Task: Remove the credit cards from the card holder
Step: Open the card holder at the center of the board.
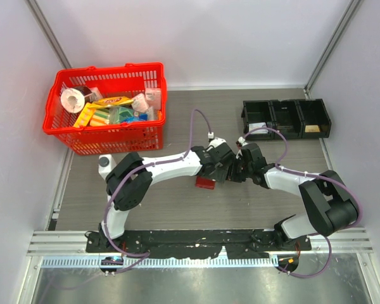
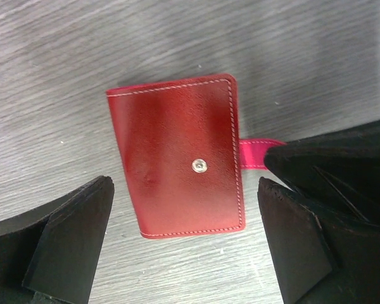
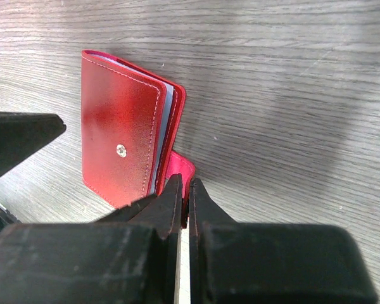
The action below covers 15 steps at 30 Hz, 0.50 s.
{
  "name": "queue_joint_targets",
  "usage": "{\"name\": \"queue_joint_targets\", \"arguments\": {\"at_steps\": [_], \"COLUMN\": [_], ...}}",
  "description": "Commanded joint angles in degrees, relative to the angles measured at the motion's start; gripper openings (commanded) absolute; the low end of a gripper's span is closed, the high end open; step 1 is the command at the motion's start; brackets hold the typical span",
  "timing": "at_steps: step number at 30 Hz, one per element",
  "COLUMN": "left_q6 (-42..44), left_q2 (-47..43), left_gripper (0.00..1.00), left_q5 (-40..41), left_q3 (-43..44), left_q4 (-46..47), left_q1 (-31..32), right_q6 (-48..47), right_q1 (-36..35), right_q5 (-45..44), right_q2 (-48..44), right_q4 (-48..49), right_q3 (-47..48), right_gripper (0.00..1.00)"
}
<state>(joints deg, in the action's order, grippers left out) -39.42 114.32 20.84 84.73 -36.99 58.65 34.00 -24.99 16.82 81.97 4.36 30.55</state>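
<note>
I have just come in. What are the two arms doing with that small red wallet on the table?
The red card holder lies folded on the table, its snap tab undone and sticking out at the side. The right gripper has its jaws shut on that tab. The left gripper hangs over the holder with jaws wide open, one on each side, not touching it. No card sticks out of the holder yet.

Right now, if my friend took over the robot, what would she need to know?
Left gripper: open, straddling the card holder, not touching it.
Right gripper: shut on the snap tab.
Card holder: folded, lying on the table; its snap is undone.
Done: nothing out; no credit cards show.
Left: spread it open, then pull out every card.
</note>
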Motion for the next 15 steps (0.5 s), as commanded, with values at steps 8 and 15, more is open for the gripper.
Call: {"name": "queue_joint_targets", "arguments": {"at_steps": [8, 15], "left_q6": [0.13, -0.22], "left_q2": [3.71, 2.13], "left_gripper": [1.0, 0.91], "left_q5": [4.29, 7.63], "left_q3": [4.39, 3.25], "left_q4": [-4.4, -4.05], "left_q1": [1.38, 1.2], "right_q6": [0.02, -2.27], "right_q1": [0.21, 0.21], "right_q5": [0.23, -0.56], "right_q2": [-2.34, -4.45], "right_q4": [1.09, -2.51], "right_q3": [-0.14, 0.22], "right_gripper": [0.01, 0.01]}}
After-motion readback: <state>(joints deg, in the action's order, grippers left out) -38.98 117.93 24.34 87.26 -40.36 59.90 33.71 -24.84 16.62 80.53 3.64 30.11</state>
